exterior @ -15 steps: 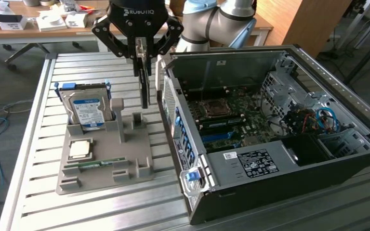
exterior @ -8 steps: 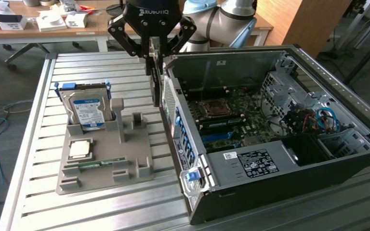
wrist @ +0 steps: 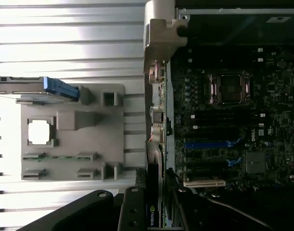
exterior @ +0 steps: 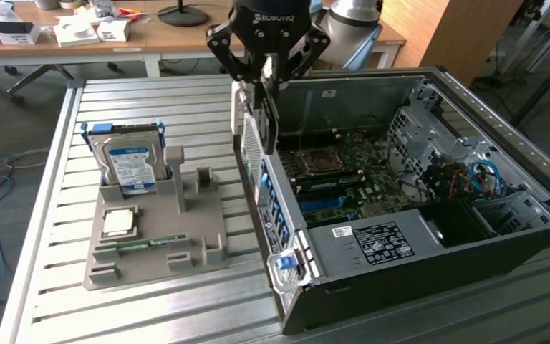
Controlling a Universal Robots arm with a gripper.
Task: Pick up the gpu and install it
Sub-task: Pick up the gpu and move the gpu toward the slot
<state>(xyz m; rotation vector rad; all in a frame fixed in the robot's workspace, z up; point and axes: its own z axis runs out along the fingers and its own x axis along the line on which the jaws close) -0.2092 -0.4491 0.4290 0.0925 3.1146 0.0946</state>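
Exterior view: the gripper (exterior: 267,82), at twelve o'clock in the scene, has its jaws narrowed onto the gpu (exterior: 268,125). The card hangs upright and edge-on over the rear wall of the open computer case (exterior: 371,279), apparently not yet touching the motherboard (exterior: 351,172). At nine o'clock from the case, a grey tray (exterior: 194,254) holds a hard drive (exterior: 129,161), a processor (exterior: 120,222) and a memory stick (exterior: 141,244).

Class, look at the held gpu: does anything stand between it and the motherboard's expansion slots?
Nothing visible. The claw holds the gpu by the open case's rear wall; the slots lie uncovered.
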